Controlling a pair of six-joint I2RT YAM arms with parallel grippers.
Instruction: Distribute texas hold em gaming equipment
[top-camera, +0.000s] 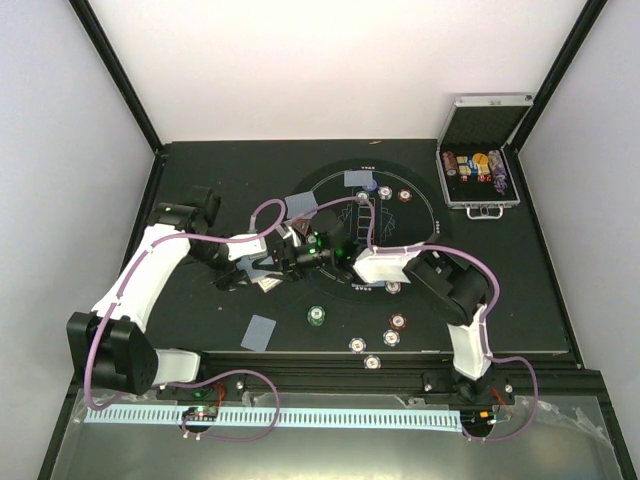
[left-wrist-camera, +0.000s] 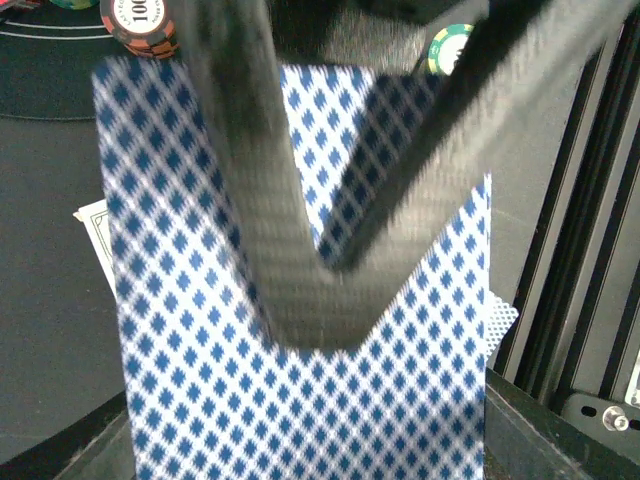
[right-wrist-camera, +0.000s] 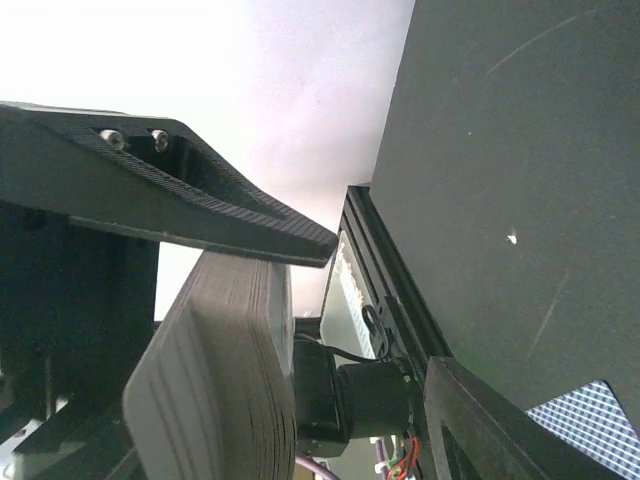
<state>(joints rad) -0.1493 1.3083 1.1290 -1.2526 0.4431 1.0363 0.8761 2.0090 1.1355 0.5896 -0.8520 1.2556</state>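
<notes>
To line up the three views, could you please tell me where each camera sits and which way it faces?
Top external: above and behind the bases, looking down on the table; left arm and right arm show.
Left wrist: on the left arm, facing the checked back of the deck close up; black fingers cross it.
Right wrist: on the right arm, looking low across the table; its fingers frame the deck edge-on.
Shared: both wrist views show the deck.

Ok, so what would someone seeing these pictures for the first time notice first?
Probably the blue-diamond deck of cards filling the left wrist view, pinched in the left fingers. From above, the left arm and right arm meet just left of the ring on the black table, with poker chips scattered toward the near edge and an open silver case at the far right.
</notes>
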